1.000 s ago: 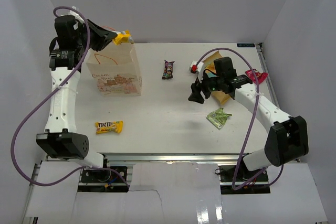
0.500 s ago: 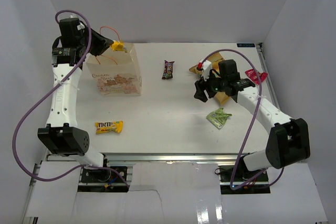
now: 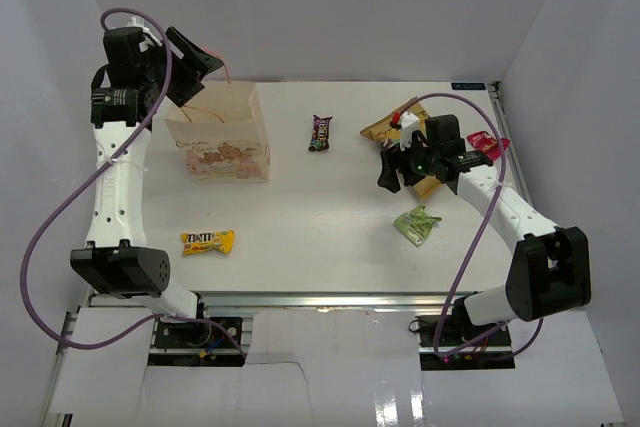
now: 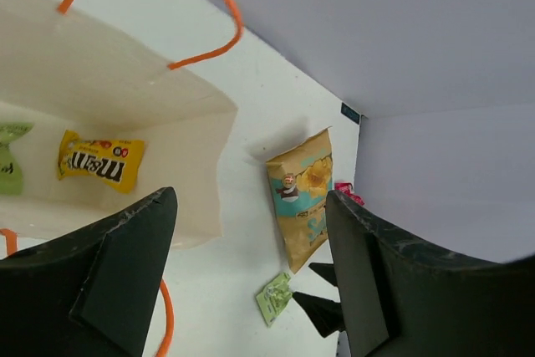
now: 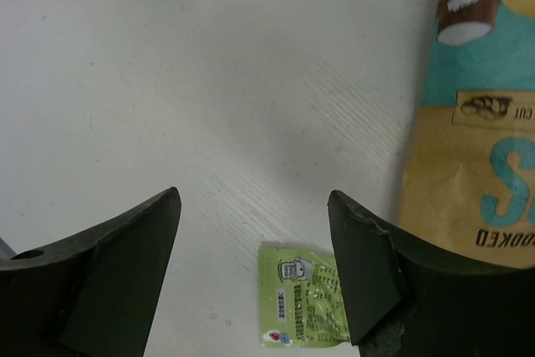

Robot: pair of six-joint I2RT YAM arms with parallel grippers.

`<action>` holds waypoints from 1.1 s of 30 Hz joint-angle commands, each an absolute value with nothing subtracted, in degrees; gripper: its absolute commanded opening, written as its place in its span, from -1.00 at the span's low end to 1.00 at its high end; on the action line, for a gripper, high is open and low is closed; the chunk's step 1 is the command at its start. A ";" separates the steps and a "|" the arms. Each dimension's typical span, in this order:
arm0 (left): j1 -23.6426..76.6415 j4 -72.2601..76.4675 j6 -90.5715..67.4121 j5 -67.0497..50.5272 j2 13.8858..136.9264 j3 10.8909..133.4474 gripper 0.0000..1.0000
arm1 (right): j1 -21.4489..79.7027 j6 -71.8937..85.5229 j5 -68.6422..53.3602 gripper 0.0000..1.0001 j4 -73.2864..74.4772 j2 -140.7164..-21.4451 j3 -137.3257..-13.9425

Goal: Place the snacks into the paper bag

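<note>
The cream paper bag (image 3: 222, 144) stands at the back left, orange cord handles up. My left gripper (image 3: 198, 60) hovers open just above its mouth, nothing between the fingers. In the left wrist view, a yellow packet (image 4: 100, 160) lies on the floor of the paper bag (image 4: 92, 81), with a green scrap (image 4: 8, 166) beside it. My right gripper (image 3: 392, 175) is open low over the table, beside the golden-teal chip bag (image 3: 385, 128) and above the small green packet (image 3: 416, 223). The right wrist view shows the green packet (image 5: 305, 307) near its open gripper (image 5: 251, 194) and the chip bag (image 5: 476, 123) on the right.
A dark purple candy bar (image 3: 320, 133) lies mid-table at the back. A yellow M&M's pack (image 3: 207, 241) rests near the front left. A small red packet (image 3: 488, 144) sits by the right arm at the table's right edge. White walls enclose the table.
My left gripper opened over the bag and the yellow packet it held dropped inside. The right arm shifted slightly right, toward the chip bag, jaws widening a little.
</note>
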State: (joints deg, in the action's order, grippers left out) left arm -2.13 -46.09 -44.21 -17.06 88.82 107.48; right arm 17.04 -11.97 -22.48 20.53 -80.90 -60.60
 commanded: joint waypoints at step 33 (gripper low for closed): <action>5.00 -17.06 -50.08 -40.96 40.78 44.39 0.79 | 8.88 -32.43 -11.95 -0.05 24.34 -89.65 -48.26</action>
State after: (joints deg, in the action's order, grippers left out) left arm 2.24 -20.49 -47.77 -40.36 40.86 46.26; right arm 9.06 -29.61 -10.98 26.22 -88.86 -49.30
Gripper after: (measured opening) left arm 0.899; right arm 0.488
